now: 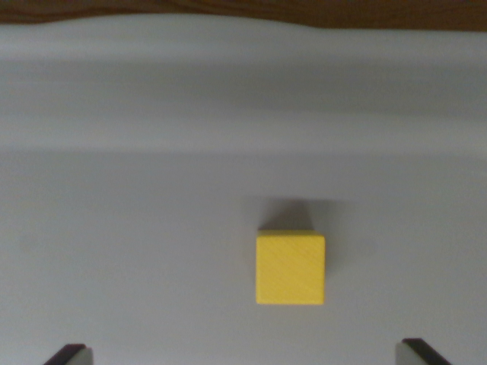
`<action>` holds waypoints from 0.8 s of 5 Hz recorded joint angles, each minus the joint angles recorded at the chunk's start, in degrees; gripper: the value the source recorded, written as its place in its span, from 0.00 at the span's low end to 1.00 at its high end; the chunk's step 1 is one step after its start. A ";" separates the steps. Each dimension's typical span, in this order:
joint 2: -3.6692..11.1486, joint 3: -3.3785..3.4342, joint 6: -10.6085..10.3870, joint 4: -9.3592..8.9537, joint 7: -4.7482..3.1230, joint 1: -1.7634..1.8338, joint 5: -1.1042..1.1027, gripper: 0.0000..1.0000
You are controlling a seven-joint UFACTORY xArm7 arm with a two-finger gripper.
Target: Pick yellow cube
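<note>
Fingers (76, 351) are seen spread wide and released at the bottom corners, nothing gripped. Between and ahead of them the yellow cube (290, 268) is set on the pale worktop (137, 228), offset toward the wrist view's right. A descent uncorrected would keep both fingertips clear of it. Fingertips are mostly cropped.

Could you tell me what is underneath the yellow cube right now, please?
The yellow cube rests directly on the plain white surface, with a soft shadow just behind it. The patch beneath its base is covered, so nothing can be confirmed there.
</note>
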 joint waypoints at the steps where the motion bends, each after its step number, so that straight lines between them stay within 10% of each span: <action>1: 0.00 0.00 0.00 0.00 0.00 0.00 0.00 0.00; 4: 4.06 -0.42 -5.20 -2.08 -0.82 -0.39 0.32 0.00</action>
